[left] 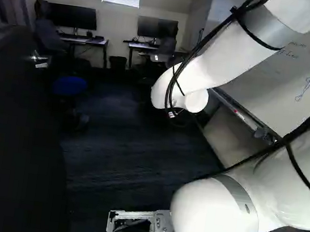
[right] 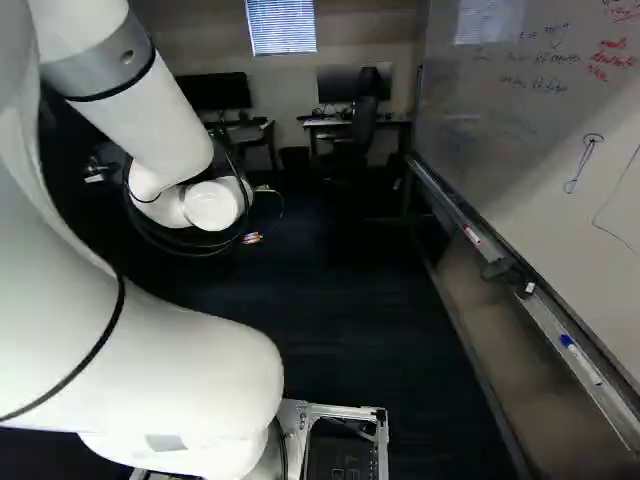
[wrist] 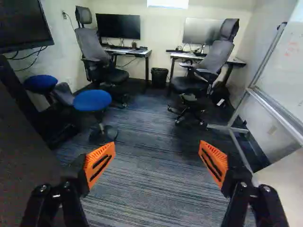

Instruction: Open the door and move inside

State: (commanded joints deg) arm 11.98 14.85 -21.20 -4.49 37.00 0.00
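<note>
The dark door (left: pixel 14 143) stands open close at the left of the left base view, its handle (left: pixel 41 61) farther along; moving inside seems the step in hand, and it calls for driving ahead, clear of the door and the whiteboard (right: pixel 530 150). The arm (left: pixel 216 215) bends up from its base, then reaches forward and down; its gripper (wrist: pixel 157 147) is spread wide, holding nothing.
</note>
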